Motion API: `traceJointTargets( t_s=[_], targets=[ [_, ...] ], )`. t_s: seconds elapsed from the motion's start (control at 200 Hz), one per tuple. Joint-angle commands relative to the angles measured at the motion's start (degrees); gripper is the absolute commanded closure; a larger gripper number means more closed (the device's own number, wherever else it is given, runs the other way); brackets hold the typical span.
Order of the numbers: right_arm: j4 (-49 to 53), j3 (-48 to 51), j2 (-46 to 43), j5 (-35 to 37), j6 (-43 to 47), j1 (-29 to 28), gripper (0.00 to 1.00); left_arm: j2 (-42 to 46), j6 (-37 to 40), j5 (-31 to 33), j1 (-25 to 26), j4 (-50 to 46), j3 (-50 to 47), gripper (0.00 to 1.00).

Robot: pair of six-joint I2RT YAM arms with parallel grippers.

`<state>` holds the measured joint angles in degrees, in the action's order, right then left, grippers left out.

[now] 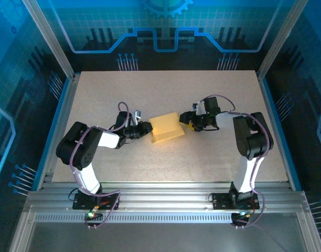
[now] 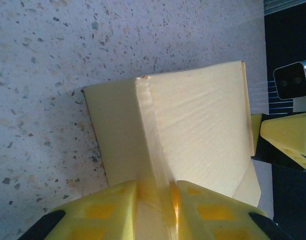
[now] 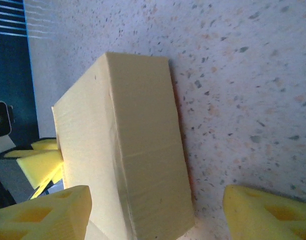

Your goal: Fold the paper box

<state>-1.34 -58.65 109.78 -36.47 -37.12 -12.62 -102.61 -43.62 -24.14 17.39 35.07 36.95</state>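
speckled table (image 1: 97, 94); left gripper (image 2: 155, 205) pinches paper box (image 2: 203, 125); right gripper (image 3: 155, 215) spread.

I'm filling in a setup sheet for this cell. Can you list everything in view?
paper box: one, pale yellow, mid-table between the two arms, folded up into a block.
table: one, speckled beige, inside the enclosure.
frame rails: several, silver metal, along the near edge by the arm bases.
wall panels: several, blue with a circuit pattern, around the table.
left arm: one, black and white, left of the box; yellow jaws closed on a raised fold of the box.
right arm: one, black and white, right of the box; yellow jaws open, with the box's end between them.
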Motion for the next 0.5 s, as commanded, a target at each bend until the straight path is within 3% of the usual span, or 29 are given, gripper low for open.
traceJointTargets(
  t_s=[0.0, 0.495],
  targets=[
    [-1.22, -0.8, 1.45, -4.0, -0.79, -1.04, 0.3, -1.25, -0.02, 0.79, -1.04, -5.43, -2.88, 0.75],
    [-4.99, -1.65, 4.21, -9.61, -3.62, -2.91, 0.3, -2.77, -1.1, -1.4, -2.54, -0.59, -5.4, 0.76]
  ],
)
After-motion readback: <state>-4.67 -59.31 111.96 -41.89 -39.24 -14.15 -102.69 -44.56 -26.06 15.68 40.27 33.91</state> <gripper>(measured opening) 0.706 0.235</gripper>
